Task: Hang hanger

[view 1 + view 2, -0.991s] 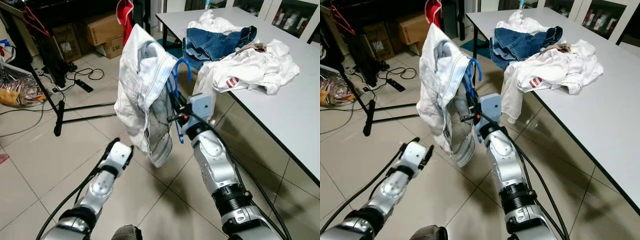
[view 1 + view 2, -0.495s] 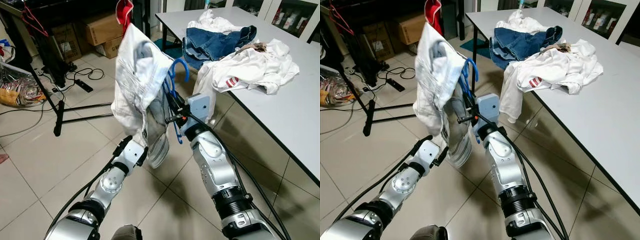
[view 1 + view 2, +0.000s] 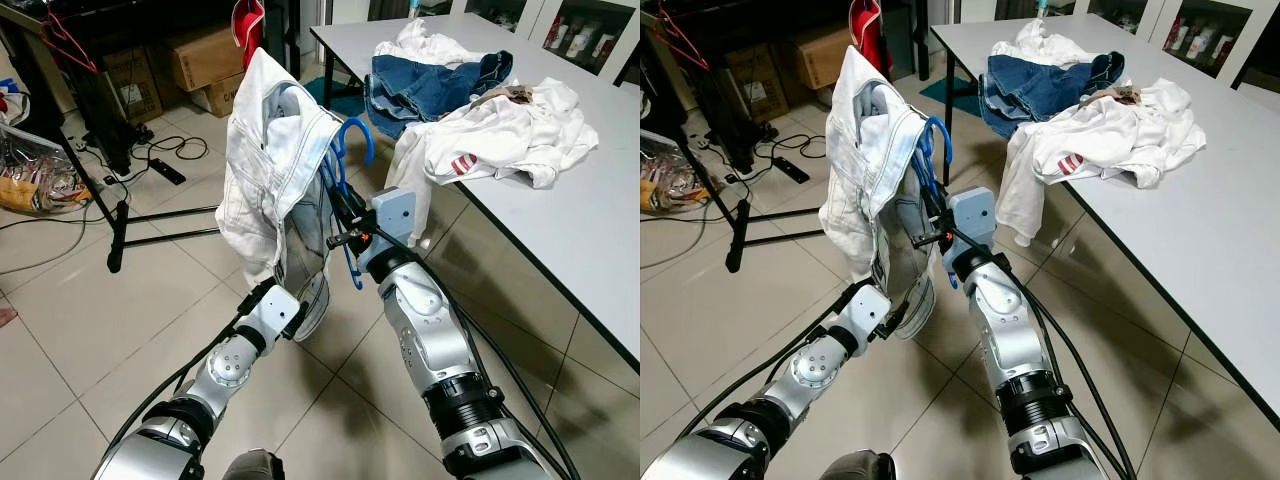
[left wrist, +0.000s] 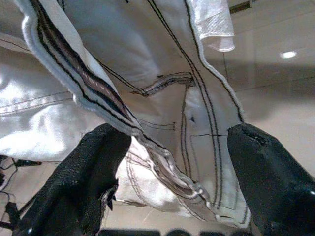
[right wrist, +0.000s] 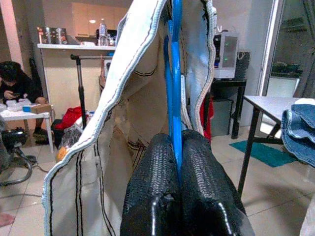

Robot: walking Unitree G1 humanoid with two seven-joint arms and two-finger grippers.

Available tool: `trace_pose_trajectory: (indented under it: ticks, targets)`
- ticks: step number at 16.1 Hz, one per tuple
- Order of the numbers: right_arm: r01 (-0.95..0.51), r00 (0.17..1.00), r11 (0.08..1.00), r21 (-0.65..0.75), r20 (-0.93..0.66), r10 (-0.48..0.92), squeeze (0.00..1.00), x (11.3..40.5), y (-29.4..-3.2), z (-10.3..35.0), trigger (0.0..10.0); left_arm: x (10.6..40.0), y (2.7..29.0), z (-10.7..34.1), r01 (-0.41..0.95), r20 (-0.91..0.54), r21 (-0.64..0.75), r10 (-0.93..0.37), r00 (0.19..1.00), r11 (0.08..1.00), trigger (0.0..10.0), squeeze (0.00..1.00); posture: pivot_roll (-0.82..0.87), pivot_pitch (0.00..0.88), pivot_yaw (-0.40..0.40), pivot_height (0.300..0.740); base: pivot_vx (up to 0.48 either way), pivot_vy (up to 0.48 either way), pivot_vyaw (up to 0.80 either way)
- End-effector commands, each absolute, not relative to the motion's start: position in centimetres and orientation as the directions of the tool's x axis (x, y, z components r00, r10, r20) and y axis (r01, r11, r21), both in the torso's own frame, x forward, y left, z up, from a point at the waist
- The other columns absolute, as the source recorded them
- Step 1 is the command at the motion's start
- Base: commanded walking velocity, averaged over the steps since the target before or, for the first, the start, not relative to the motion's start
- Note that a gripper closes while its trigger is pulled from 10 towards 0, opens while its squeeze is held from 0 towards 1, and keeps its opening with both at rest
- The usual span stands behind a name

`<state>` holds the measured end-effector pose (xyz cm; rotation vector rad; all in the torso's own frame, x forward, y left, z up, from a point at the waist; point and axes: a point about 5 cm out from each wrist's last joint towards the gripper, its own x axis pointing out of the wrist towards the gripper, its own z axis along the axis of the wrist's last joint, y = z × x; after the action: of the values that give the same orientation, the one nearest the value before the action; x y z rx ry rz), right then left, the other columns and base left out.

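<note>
Hanger (image 3: 345, 190) under white garment (image 3: 270, 170), beside cluttered table (image 3: 560, 230), right of stand legs (image 3: 150, 230).

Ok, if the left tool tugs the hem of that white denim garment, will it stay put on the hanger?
Probably floppy: the white denim garment hangs in loose folds from the blue plastic hanger. It may slide, being only draped. The right tool pinches the hanger, so that should hold; the left tool is open around the hem.

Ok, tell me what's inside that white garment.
A blue hanger, hook poking out, pinched by the right tool. The white garment covers only one of the hanger's shoulders.
</note>
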<state>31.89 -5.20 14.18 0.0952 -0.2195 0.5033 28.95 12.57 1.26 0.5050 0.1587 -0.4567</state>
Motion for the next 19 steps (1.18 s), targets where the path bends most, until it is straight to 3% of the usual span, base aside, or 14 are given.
trace_pose_trajectory:
  ticks: [1,5,6,7,19]
  targets:
    - [-0.497,0.82,0.867,0.016,0.334,0.464,0.0,31.8,-5.08,16.52,10.0,29.35,12.59,1.58,0.45,-0.251,0.45,-0.375,0.892,0.771,10.0,0.0,0.04,0.0,0.026,0.74,0.0,0.0,0.0]
    - [-0.511,0.812,0.86,0.021,0.339,0.474,0.0,31.66,-4.94,16.61,10.0,30.0,12.73,1.97,0.427,-0.252,0.447,-0.347,0.903,0.786,10.0,0.0,0.03,0.0,0.028,0.74,0.0,0.0,0.0]
    - [-0.511,0.812,0.859,0.022,0.34,0.475,0.0,31.65,-4.96,16.62,10.0,30.1,12.76,1.97,0.423,-0.261,0.449,-0.338,0.904,0.787,2.6,0.0,0.03,0.0,0.029,0.74,0.0,0.0,0.0]
    - [-0.513,0.811,0.858,0.024,0.341,0.475,0.0,31.62,-5.0,16.61,10.0,30.23,12.96,1.87,0.411,-0.277,0.448,-0.314,0.908,0.794,0.0,0.0,0.03,0.0,0.03,0.74,0.0,0.0,0.0]
    - [-0.52,0.813,0.853,0.051,0.335,0.476,0.0,31.57,-5.21,16.49,10.0,29.97,12.92,1.65,0.442,-0.291,0.451,-0.34,0.894,0.775,0.0,0.0,0.03,0.0,0.029,0.74,0.0,0.0,0.0]
